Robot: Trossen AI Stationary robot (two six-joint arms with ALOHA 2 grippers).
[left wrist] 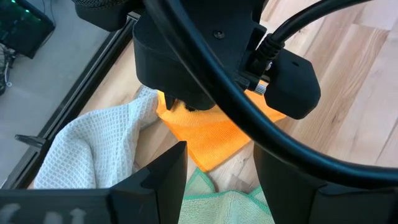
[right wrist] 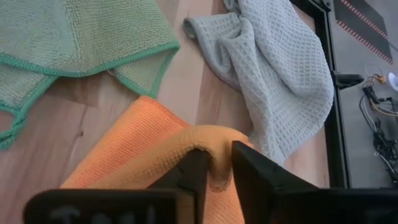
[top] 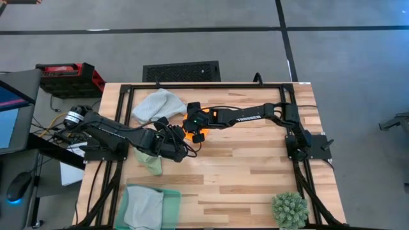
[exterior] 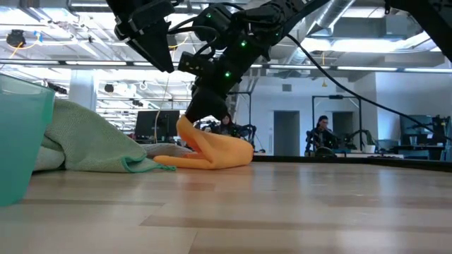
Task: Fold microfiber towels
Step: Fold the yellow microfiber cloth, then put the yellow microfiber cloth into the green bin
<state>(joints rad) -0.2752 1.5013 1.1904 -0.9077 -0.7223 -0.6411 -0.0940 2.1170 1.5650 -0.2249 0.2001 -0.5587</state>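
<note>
While a raised fold of the bright orange microfiber towel (right wrist: 155,149) sits pinched between its two dark fingers, the right gripper (right wrist: 214,165) grasps that cloth just above the pale wooden slat table (top: 255,172). Most of the orange towel lies on the wood, with one part lifted up to the fingers, as the low view shows (exterior: 208,152). Just beside the orange towel lies the light green microfiber towel with a darker green hem (right wrist: 74,37), and on its other side the pale grey-blue waffle-weave towel (right wrist: 280,68), crumpled near the black table frame. Over the orange towel hangs the left gripper (left wrist: 217,171), its fingers spread apart and holding nothing. Well apart from the orange towel, at the table's near edge in the high view, a second pale grey-blue towel (top: 142,203) lies in the darker green translucent rectangular tray (top: 171,203), and the small spiky green plant (top: 290,209) stands at the same edge.
</note>
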